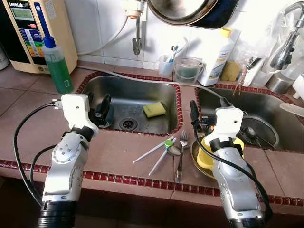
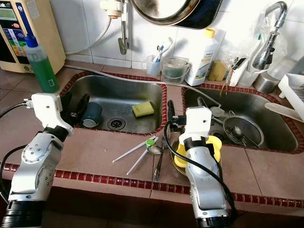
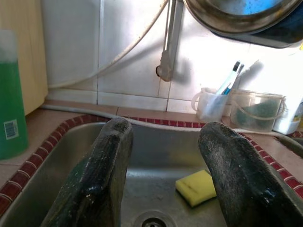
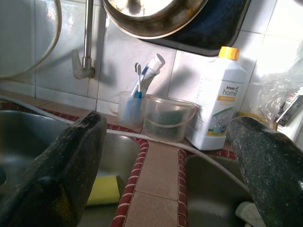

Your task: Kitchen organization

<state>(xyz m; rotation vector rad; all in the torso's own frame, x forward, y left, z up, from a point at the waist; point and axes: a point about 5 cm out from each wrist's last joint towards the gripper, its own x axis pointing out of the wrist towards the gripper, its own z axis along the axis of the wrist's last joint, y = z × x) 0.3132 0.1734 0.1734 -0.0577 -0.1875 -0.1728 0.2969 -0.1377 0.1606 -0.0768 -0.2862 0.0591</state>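
My left gripper (image 1: 101, 107) hangs open over the left end of the left sink (image 1: 137, 88), just above a dark blue cup (image 2: 91, 114) lying in the basin. A yellow sponge (image 1: 154, 109) rests further right in that sink, also seen between the left fingers (image 3: 196, 187). My right gripper (image 4: 165, 175) is open and empty above the tiled divider between the two sinks. On the counter in front lie two white chopsticks (image 1: 153, 153), a spoon (image 1: 174, 150) with a green cap (image 1: 168, 142) and a fork (image 1: 182, 153). A yellow bowl (image 1: 204, 156) on a plate sits under my right wrist.
A green soap bottle (image 1: 57, 66) and a water machine (image 1: 33, 33) stand back left. A toothbrush cup (image 1: 166, 64), a clear tub (image 1: 187, 70) and a white detergent bottle (image 1: 218, 57) line the wall. The right sink holds a round strainer (image 1: 259, 133). A pan (image 1: 185, 12) hangs overhead.
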